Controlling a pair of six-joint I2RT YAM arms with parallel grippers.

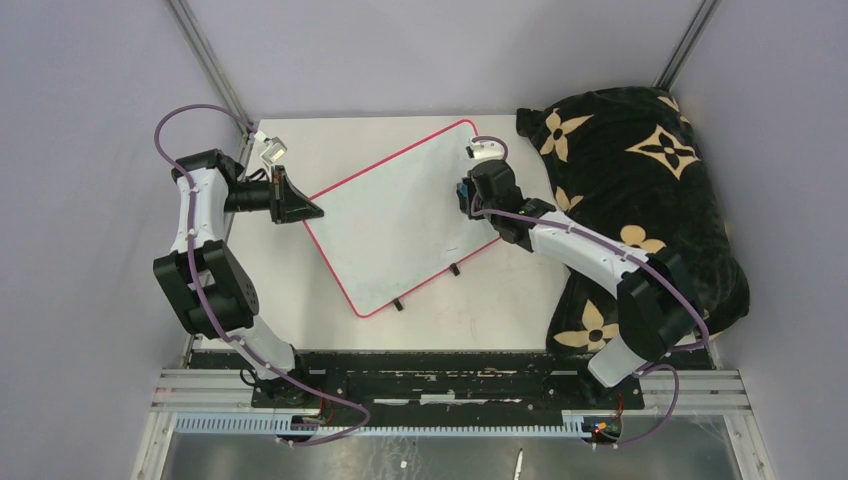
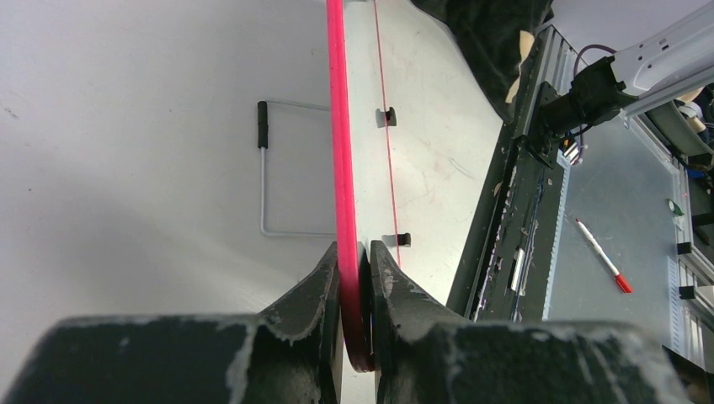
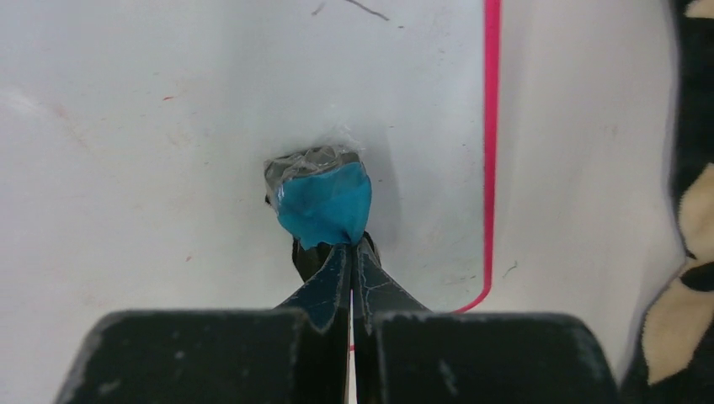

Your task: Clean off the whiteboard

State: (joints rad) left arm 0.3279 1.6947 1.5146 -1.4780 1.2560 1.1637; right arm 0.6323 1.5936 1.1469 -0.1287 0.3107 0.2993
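The whiteboard (image 1: 400,215), white with a thin red border and two small black clips on its near edge, lies at an angle on the table. My left gripper (image 1: 305,212) is shut on the board's left corner; in the left wrist view (image 2: 354,278) the red edge (image 2: 339,126) runs between the fingers. My right gripper (image 1: 466,195) is over the board's right end, shut on a blue cloth wad (image 3: 324,202) with a grey underside that presses on the white surface (image 3: 151,126). The board surface looks nearly free of marks.
A black cushion with tan flower prints (image 1: 640,200) lies at the right, against the right arm. A red-capped marker (image 2: 599,255) lies on the metal shelf below the table's near edge. A wire stand (image 2: 278,168) shows under the board. A black rail (image 1: 450,365) runs along the front.
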